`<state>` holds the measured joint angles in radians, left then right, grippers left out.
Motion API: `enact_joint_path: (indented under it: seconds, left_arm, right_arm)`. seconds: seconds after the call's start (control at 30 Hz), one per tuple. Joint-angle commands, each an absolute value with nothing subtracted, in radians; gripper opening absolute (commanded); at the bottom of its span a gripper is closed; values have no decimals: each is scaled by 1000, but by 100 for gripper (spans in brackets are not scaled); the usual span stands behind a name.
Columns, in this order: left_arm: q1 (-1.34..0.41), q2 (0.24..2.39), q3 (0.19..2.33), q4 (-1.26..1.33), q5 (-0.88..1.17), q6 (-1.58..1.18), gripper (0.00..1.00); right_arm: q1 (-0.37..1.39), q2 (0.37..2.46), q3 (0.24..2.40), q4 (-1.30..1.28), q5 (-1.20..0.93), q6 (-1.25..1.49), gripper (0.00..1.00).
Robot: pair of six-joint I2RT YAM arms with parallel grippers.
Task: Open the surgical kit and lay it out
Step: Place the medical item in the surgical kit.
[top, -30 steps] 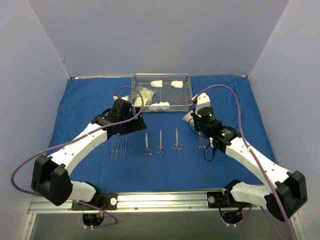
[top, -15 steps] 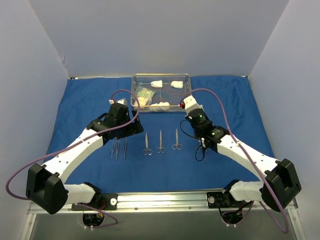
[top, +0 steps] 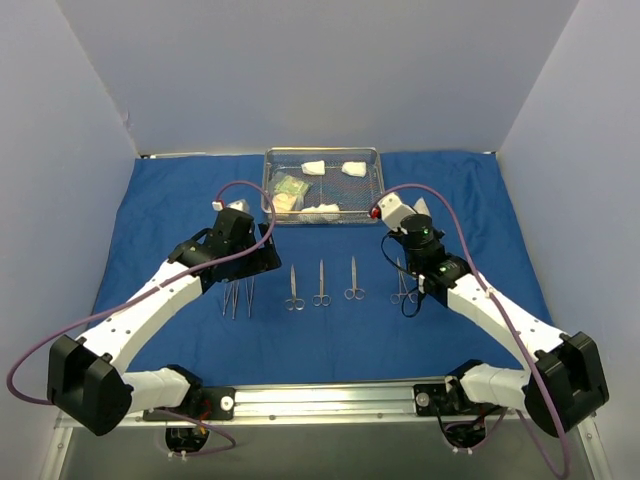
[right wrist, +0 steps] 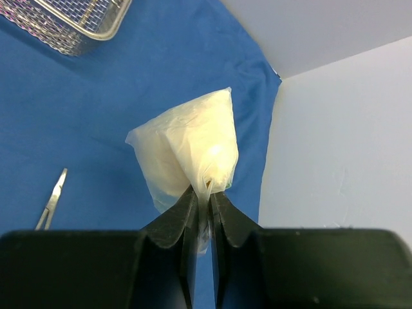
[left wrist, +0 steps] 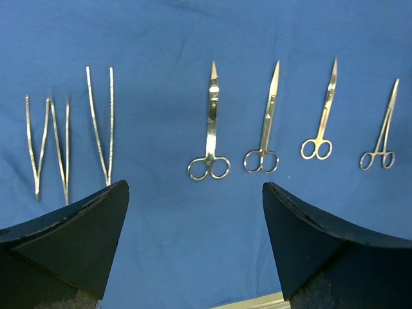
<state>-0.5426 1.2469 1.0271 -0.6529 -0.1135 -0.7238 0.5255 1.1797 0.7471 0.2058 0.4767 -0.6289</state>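
While right claw [right wrist: 203,196] pinches a packet [right wrist: 187,141] | bare drape [right wrist: 77,116] right of forceps [right wrist: 53,196], nearest this arm | left claw [left wrist: 195,190] wide open, empty.

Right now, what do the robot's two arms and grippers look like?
Both the left arm and right arm have white link shells with black joint housings. A purple cable loops along each. The left gripper and right gripper have dark, matte, wedge-shaped fingers.

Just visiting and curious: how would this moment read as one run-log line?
left end effector: open, over instrument row | right end effector: shut on gauze packet, outside tray | drape: spread
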Motion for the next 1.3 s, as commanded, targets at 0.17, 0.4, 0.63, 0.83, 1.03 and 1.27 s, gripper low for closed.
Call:
enact_joint_path:
  seconds: [0.17,0.4,0.63,0.83,1.03,1.27]
  left_arm:
    - [-545,1167,1043,-719,-159,-701,94]
    - [-538,1085,1043,-810,-222,-704,94]
    - [-532,1049,1040,-870,-273,-718,94]
    - [-532,990,1019,-881,-275,-741,94]
    - [-528,927,970,-896,-299,-798,94]
    - [-522,907,971,-957,-324,-822,94]
  right_arm:
    - [488,1146,756,125,360,-687,7]
    - [479,1166,773,115,387,-686,8]
    - [482,1167,784,100,379,-647,8]
    - [491,1143,788,127,374,-618,7]
    - [476,1131,804,163,509,-404,8]
    - [460,1069,805,175,597,-219,6]
